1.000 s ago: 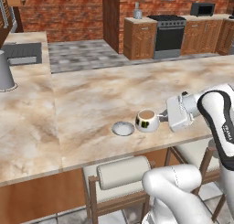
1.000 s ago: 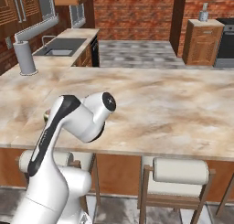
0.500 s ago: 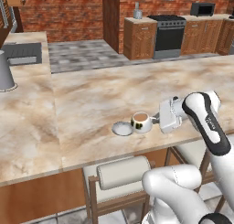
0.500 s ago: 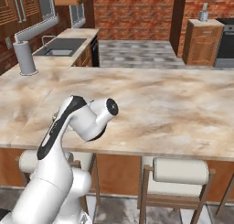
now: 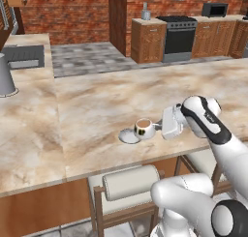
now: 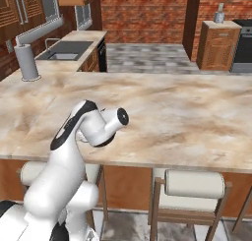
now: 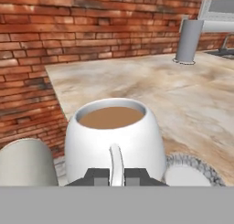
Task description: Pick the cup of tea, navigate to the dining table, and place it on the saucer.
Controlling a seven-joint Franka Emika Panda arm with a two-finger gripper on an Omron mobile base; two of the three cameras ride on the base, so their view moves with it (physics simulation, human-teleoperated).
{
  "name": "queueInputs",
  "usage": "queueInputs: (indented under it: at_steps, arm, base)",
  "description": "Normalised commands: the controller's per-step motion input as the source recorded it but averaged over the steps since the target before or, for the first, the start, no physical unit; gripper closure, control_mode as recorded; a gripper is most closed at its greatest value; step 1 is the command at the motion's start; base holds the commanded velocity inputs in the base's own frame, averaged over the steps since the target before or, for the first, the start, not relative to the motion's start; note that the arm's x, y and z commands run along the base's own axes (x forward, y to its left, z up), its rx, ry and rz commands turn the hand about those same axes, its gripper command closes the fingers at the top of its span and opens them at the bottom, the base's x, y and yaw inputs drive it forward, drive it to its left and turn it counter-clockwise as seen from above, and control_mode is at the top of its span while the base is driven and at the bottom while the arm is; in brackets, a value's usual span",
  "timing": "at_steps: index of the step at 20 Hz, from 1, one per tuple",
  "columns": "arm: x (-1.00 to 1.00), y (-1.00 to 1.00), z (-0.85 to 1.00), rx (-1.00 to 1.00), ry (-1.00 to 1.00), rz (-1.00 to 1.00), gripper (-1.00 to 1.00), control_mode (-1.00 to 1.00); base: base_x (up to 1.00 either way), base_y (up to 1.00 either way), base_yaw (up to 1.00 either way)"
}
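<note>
I've carried the cup of tea [image 5: 144, 128] left since a second ago; my tool [image 7: 116, 176] pinches its handle, cup at the saucer [image 5: 129, 136] edge on the bench [image 5: 87, 110], grey cylinder [image 7: 188, 40] beyond

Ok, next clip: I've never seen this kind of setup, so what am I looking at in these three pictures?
It is a rendered kitchen with a white robot arm on a base that drives. Two pictures come from cameras on the base, behind the arm to its left and right. The third comes from a camera on the hand. The gripper holds the cup of tea by its handle, its dark fingers closed on it. The cup is at the saucer on the long marbled dining table; I cannot tell whether it rests there yet. A stool stands below the table edge.
</note>
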Motion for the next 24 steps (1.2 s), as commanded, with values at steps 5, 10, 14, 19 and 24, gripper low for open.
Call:
queueInputs:
  at_steps: [5,10,14,19,24]
  arm:
    - [0.48,0.0,-0.31,0.0,0.0,0.0,1.0,-1.0]
    - [0.49,0.0,-0.29,0.0,0.0,0.0,1.0,-1.0]
    - [0.46,0.0,-0.27,0.0,0.0,0.0,1.0,-1.0]
    - [0.42,0.0,-0.27,0.0,0.0,0.0,1.0,-1.0]
    - [0.32,0.0,-0.27,0.0,0.0,0.0,1.0,-1.0]
  base:
    - [0.0,0.0,0.0]
    - [0.0,0.0,0.0]
    - [0.0,0.0,0.0]
    - [0.0,0.0,0.0]
    - [0.0,0.0,0.0]
